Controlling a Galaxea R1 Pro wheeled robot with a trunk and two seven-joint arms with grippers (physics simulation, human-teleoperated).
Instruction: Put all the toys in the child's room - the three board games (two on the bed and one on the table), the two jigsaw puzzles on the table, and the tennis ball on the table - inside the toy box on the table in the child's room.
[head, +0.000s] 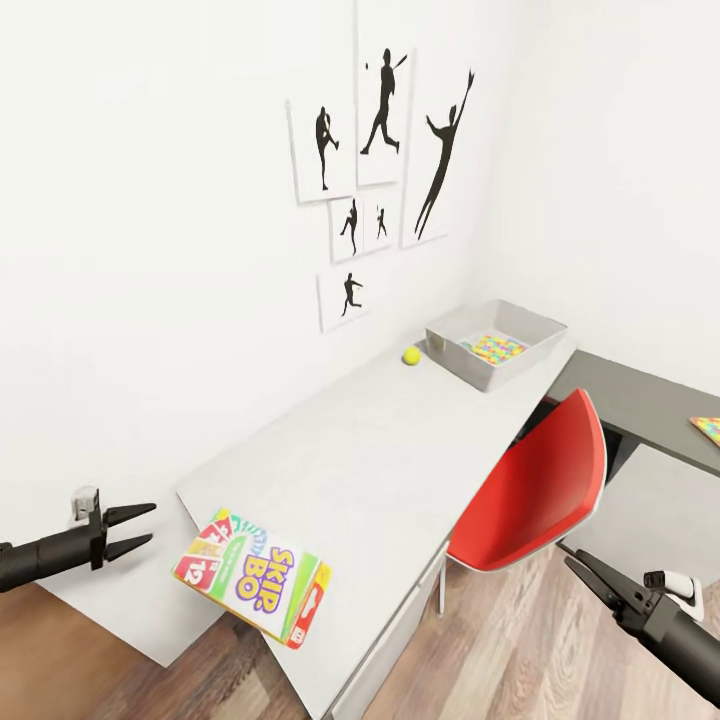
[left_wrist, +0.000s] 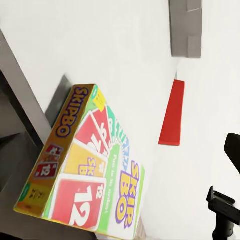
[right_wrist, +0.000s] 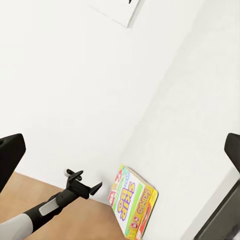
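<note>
Two pincers in head view, both empty. Left pincer (head: 138, 527) hangs off the near-left end of the tabletop (head: 380, 450), fingers spread in a moderate V, holding nothing. Just to its right: Skip-Bo box (head: 252, 576) lying flat on the near corner of the tabletop, apart from the fingertips, one corner poking past the front edge. Left wrist view has the same box (left_wrist: 85, 170) close up, not touching anything of the pincer.

Farther along from the left pincer, well away: tennis ball (head: 411, 355) on the tabletop, just beside the toy box (head: 497, 343). A jigsaw puzzle (head: 493, 348) lies inside the box. Red chair (head: 535, 485) is tucked at the tabletop's front edge, between the two pincers.

Right pincer (head: 590, 573) is low, just beyond the chair, over the wood floor; fingers spread wide open, nothing held. Up and to its right, a second jigsaw puzzle (head: 708, 428) on the dark lower tabletop section.
</note>
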